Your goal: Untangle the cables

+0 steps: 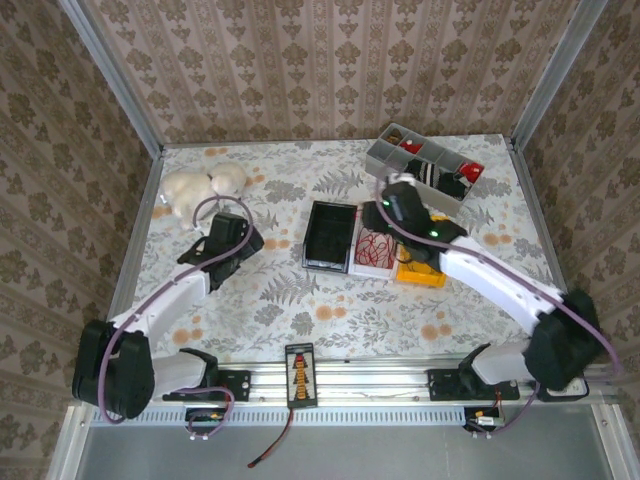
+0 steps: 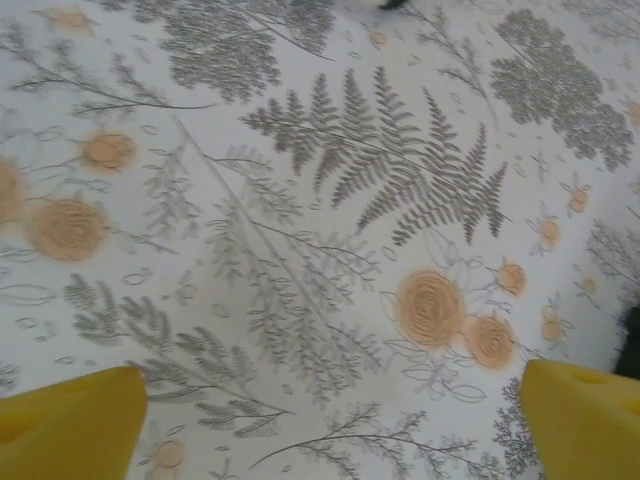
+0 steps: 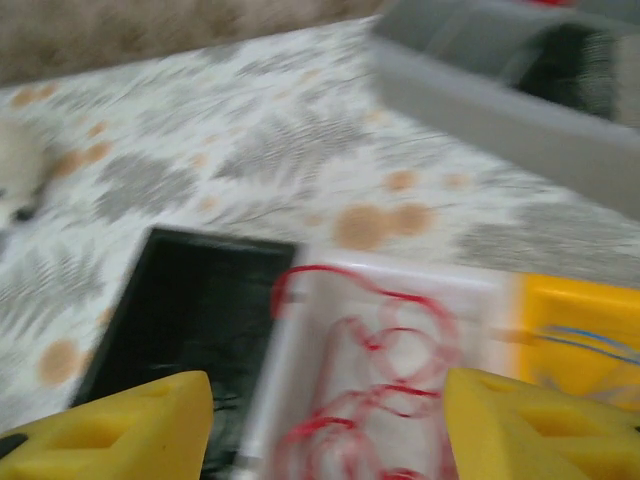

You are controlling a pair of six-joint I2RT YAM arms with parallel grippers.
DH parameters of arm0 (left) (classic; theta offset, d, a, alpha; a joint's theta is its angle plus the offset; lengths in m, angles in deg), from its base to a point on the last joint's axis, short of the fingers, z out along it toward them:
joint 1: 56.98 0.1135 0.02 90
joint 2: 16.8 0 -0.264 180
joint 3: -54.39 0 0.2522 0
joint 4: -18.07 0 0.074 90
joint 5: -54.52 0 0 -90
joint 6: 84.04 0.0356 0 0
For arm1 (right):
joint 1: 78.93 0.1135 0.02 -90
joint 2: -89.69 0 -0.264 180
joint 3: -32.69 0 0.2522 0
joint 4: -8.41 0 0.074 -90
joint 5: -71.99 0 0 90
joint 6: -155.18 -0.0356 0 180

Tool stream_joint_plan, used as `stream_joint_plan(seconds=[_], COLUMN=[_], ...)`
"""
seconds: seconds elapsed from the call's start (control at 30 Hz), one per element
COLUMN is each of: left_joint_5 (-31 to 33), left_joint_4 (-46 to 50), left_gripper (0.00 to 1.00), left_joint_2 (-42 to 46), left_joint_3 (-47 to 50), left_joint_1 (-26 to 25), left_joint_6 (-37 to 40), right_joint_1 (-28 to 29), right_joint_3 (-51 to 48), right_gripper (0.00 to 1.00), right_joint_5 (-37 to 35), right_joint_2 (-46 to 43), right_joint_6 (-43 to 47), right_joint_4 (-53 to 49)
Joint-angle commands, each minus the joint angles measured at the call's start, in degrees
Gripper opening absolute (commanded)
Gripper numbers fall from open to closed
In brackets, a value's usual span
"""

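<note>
Two cables lie sorted: red cable point(image 3: 400, 345) in the white tray point(image 3: 420, 272), blue cable point(image 3: 590, 335) seemingly in the yellow tray point(image 3: 545, 300). Right gripper point(image 3: 325, 420) above, jaws apart, empty; left gripper point(image 2: 328, 420) wide over the table point(image 2: 300, 200). Likely the release step; next, withdraw upward without snagging.

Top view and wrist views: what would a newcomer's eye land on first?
The red cable draws the eye first. It lies in loose loops in the white tray at mid-table, between a black tray and a yellow tray that holds a blue cable. The right gripper is moving quickly, open, well above it. At far left sits a white plush, beyond the open left gripper.
</note>
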Motion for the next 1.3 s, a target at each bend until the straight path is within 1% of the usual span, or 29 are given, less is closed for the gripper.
stream_joint_plan(seconds=[0.0, 0.03, 0.07, 0.1, 0.13, 0.17, 0.2, 0.23, 0.27, 0.37, 0.43, 0.5, 0.53, 0.57, 0.6, 0.63, 0.7, 0.73, 0.77, 0.8, 0.83, 0.87, 0.9, 0.93, 0.97, 1.03, 1.07, 1.2, 1.27], left_joint_5=[7.5, 9.7, 11.4, 13.5, 15.5, 17.1, 18.7, 20.8, 23.1, 30.3, 32.2, 29.6, 28.0, 26.9, 25.8, 24.3, 21.8, 20.9, 20.5, 20.1, 19.5, 19.4, 19.4, 18.6, 18.2, 17.0, 16.8, 13.9, 12.6], left_joint_4=[8.5, 10.0, 11.1, 12.2, 13.0, 13.2, 12.9, 11.7, 9.9, 0.5, -7.2, -13.4, -14.5, -14.6, -14.7, -14.7, -17.0, -19.1, -21.5, -24.3, -27.4, -28.4, -31.2, -33.4, -36.7, -41.2, -43.3, -52.3, -54.9], left_gripper=[1.0, 1.0, 1.0, 1.0, 1.0, 1.0, 1.0, 1.0, 1.0, 1.0, 1.0, 1.0, 1.0, 1.0, 1.0, 1.0, 1.0, 1.0, 1.0, 1.0, 1.0, 1.0, 1.0, 1.0, 1.0, 1.0, 1.0, 1.0, 1.0], left_joint_2=[4.9, 6.4, 7.8, 9.2, 10.8, 12.3, 13.8, 15.2, 16.2, 18.0, 16.8, 13.7, 11.4, 8.7, 6.5, 4.2, 1.0, -0.1, -0.9, -1.3, -1.8, -1.8, -2.0, -2.1, -2.6, -3.9, -4.9, -10.4, -13.9], left_joint_3=[-2.7, -3.0, -3.1, -3.2, -3.1, -2.9, -2.4, -1.5, -0.2, 5.2, 8.5, 10.6, 10.7, 10.1, 9.6, 9.1, 9.1, 9.7, 10.6, 11.9, 13.3, 13.4, 14.2, 14.7, 15.4, 16.0, 16.0, 14.8, 13.0], left_joint_1=[1.7, 2.4, 3.1, 3.9, 4.9, 5.8, 6.9, 7.8, 8.2, 8.8, 9.6, 11.1, 12.1, 12.8, 13.3, 13.8, 14.2, 14.3, 14.3, 14.3, 14.4, 14.3, 14.3, 14.4, 14.5, 14.9, 15.1, 15.7, 15.6], left_joint_6=[5.2, 7.1, 8.6, 10.2, 11.8, 13.0, 14.7, 16.5, 17.9, 24.2, 30.2, 35.7, 37.0, 37.0, 36.7, 35.9, 35.2, 35.0, 34.7, 34.4, 35.0, 34.2, 35.3, 35.8, 37.0, 38.8, 39.2, 42.9, 46.9], right_joint_1=[-5.0, -6.8, -8.3, -9.7, -11.0, -11.7, -11.9, -12.3, -12.8, -15.9, -16.1, -16.8, -17.2, -17.5, -17.7, -17.9, -20.1, -21.5, -24.1, -26.3, -28.4, -29.2, -29.9, -30.6, -30.6, -30.7, -30.6, -30.6, -30.6], right_joint_3=[-8.9, -11.6, -13.9, -16.4, -18.5, -20.9, -24.3, -27.5, -29.5, -30.1, -31.6, -33.0, -33.4, -32.5, -31.5, -31.4, -33.1, -32.3, -32.2, -33.7, -35.6, -36.4, -34.8, -33.3, -34.5, -33.8, -34.0, -33.9, -33.9], right_gripper=[0.72, 0.76, 0.84, 0.95, 1.0, 1.0, 1.0, 1.0, 1.0, 1.0, 1.0, 1.0, 1.0, 1.0, 1.0, 1.0, 1.0, 1.0, 1.0, 1.0, 1.0, 1.0, 1.0, 1.0, 1.0, 1.0, 1.0, 1.0, 1.0], right_joint_5=[-12.3, -14.1, -15.5, -16.7, -17.8, -19.1, -21.1, -21.6, -20.7, -18.0, -17.8, -17.3, -16.9, -16.8, -14.9, -13.4, -8.7, -5.6, 0.9, 6.5, 11.8, 12.3, 12.8, 14.3, 15.0, 15.0, 15.1, 15.0, 15.0], right_joint_2=[-9.2, -12.1, -14.5, -16.9, -18.7, -19.9, -20.7, -20.8, -20.0, -13.4, -7.5, -1.4, 2.1, 4.6, 5.3, 8.4, 12.7, 11.7, 10.2, 10.8, 13.4, 15.4, 13.5, 13.0, 14.4, 13.4, 13.9, 13.5, 13.5], right_joint_6=[1.8, 3.0, 4.3, 6.2, 8.2, 10.6, 14.3, 17.9, 20.0, 20.3, 22.4, 23.4, 24.6, 26.0, 28.0, 30.4, 31.6, 29.7, 28.1, 27.7, 27.1, 26.7, 25.8, 25.3, 25.8, 25.7, 25.7, 25.7, 25.8], right_joint_4=[-1.4, -1.2, -0.4, 1.0, 2.7, 6.1, 11.7, 17.7, 21.7, 26.6, 36.1, 45.8, 50.8, 54.2, 54.2, 56.7, 65.6, 62.6, 58.8, 62.2, 67.9, 71.7, 65.0, 62.4, 66.7, 63.4, 64.7, 63.7, 63.8])
